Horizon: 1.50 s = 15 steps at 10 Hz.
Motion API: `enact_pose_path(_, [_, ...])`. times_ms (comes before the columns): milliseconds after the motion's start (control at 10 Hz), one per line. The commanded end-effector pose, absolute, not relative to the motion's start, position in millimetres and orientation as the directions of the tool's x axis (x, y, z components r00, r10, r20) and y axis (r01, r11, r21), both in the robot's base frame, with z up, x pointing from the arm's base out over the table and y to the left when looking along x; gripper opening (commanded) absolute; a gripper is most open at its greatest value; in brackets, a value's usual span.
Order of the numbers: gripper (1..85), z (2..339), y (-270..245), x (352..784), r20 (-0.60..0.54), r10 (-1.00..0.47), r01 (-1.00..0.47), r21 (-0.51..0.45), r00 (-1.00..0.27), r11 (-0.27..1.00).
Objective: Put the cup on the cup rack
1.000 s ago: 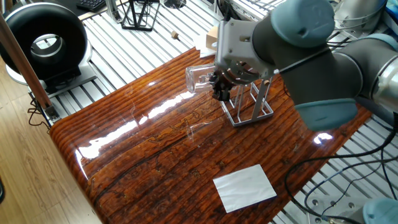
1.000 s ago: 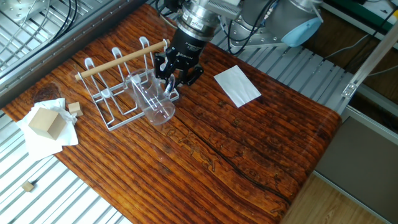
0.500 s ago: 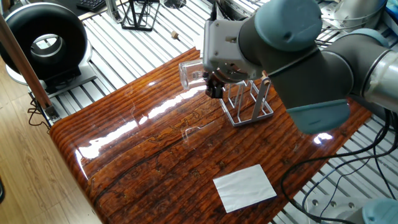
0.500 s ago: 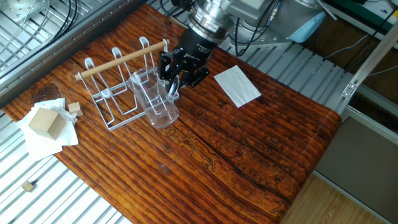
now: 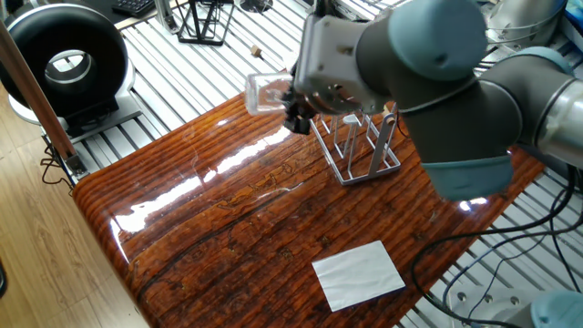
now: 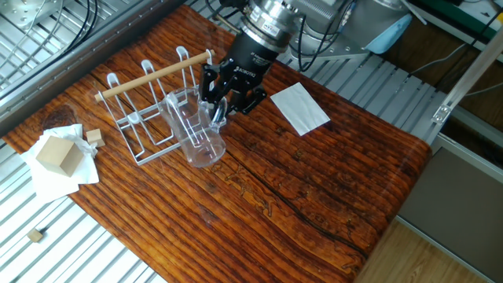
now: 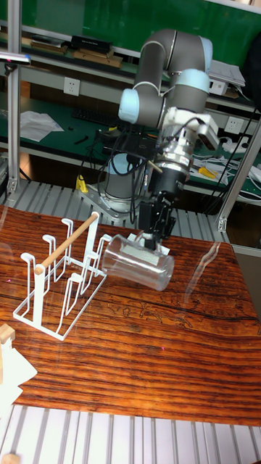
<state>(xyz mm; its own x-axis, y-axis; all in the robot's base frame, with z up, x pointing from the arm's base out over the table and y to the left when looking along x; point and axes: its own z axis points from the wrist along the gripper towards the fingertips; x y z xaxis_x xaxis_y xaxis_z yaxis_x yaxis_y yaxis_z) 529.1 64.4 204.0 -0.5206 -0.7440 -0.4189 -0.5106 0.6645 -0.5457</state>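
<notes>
Wooden table (image 6: pixel 314 196) with a glossy striped grain, seen from three sides. Above it, a grey robot arm (image 7: pixel 163 65) reaching down, black pincer (image 7: pixel 154 233) closed on the cup (image 7: pixel 136 265). Cup clear and colourless, held off the table, tipped onto its side so it lies nearly level in the air. In the tall fixed view, fingers clamped at the cup's handle, cup hanging just beneath them, one end pointing toward the cup rack (image 7: pixel 61 283). Which end is the mouth: cannot tell for sure.

Cup rack standing on the table just beside the cup, not touching it as far as can be told. Thin pale metal wire, rectangular base, upright pegs, light wooden rod (image 6: pixel 154 75) across the top. In the other fixed view, cup (image 6: pixel 196 130) overlapping the near corner of the rack (image 6: pixel 149 110), pincer (image 6: pixel 222 93) directly above it. In one fixed view, cup (image 5: pixel 267 94) out past the table's far edge side of the rack (image 5: pixel 360 146), pincer (image 5: pixel 296 114) partly hidden by the arm's wrist.

Elsewhere on the table: a white sheet of paper (image 6: pixel 299 108) lying flat, well apart from the rack. Near the table's corner, a wooden block (image 6: pixel 57 153) on crumpled white paper (image 6: pixel 47 177), a smaller block (image 6: pixel 94 136) beside it.
</notes>
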Motion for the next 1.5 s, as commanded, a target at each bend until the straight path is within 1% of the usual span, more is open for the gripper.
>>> enact_pose_path(0, [1.0, 236, 77, 540, -0.586, -0.663, -0.454, -0.484, -0.467, 0.748])
enact_pose_path(300, [1.0, 242, 74, 536, -0.642, -0.639, -0.461, -0.454, -0.424, 0.762])
enact_pose_path(800, [1.0, 236, 67, 526, -0.668, -0.635, -0.495, -0.431, -0.387, 0.755])
enact_pose_path(1100, [1.0, 231, 67, 518, -0.672, -0.633, -0.515, -0.413, -0.384, 0.751])
enact_pose_path(1400, [1.0, 230, 66, 519, -0.625, -0.672, -0.514, -0.456, -0.397, 0.727])
